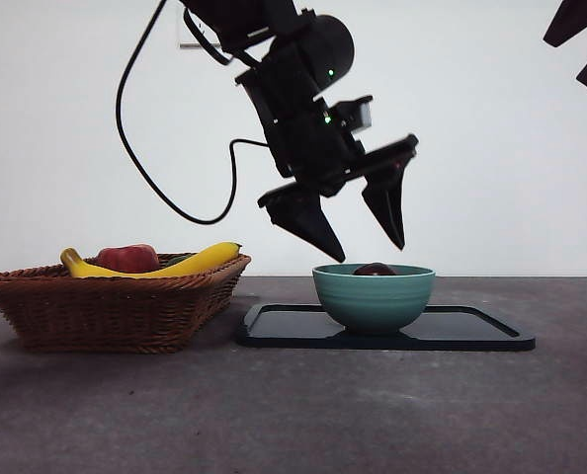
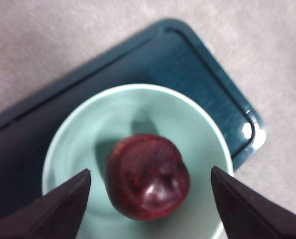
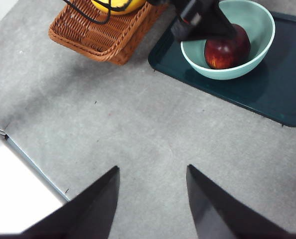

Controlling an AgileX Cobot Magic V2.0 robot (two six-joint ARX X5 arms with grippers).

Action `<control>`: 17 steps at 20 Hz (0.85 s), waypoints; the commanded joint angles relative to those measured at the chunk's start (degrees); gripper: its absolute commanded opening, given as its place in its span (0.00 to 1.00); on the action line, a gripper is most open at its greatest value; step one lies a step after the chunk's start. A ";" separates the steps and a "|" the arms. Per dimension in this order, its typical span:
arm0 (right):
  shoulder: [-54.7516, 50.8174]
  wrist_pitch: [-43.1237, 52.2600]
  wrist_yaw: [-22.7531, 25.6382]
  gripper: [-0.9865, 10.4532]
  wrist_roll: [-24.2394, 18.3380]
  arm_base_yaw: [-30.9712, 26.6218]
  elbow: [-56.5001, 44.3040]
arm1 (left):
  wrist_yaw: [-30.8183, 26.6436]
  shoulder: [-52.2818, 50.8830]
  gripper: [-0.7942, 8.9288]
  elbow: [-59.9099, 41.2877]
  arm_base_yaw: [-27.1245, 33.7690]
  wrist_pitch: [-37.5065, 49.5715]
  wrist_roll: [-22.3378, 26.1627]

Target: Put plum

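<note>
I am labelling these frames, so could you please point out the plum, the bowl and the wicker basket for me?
plum (image 2: pixel 147 177): left wrist view, on the middle of its glossy top.
bowl (image 1: pixel 373 296): front view, on its green outer wall.
wicker basket (image 1: pixel 106 311): front view, on its woven front side.

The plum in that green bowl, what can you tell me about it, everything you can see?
The plum is a small round fruit with glossy dark maroon skin, speckled, with a shallow dimple facing up. It looks whole and unbruised. It lies loose inside the pale green bowl, which stands on a dark tray. Nothing grips it: the left end effector hangs above it, open, not touching. From the front view only its top shows over the rim.
</note>
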 commanded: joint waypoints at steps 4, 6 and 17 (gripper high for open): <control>0.37 -0.13 -0.22 0.27 -0.20 0.24 0.44 | -0.85 3.56 0.46 1.81 -1.44 0.81 1.53; 0.37 -0.13 -0.22 0.27 -0.20 0.24 0.44 | -1.66 4.26 0.46 1.81 -1.66 0.87 1.75; 0.37 -0.11 -0.22 0.27 -0.24 0.24 0.44 | -3.37 5.53 0.39 1.81 -2.27 1.09 3.02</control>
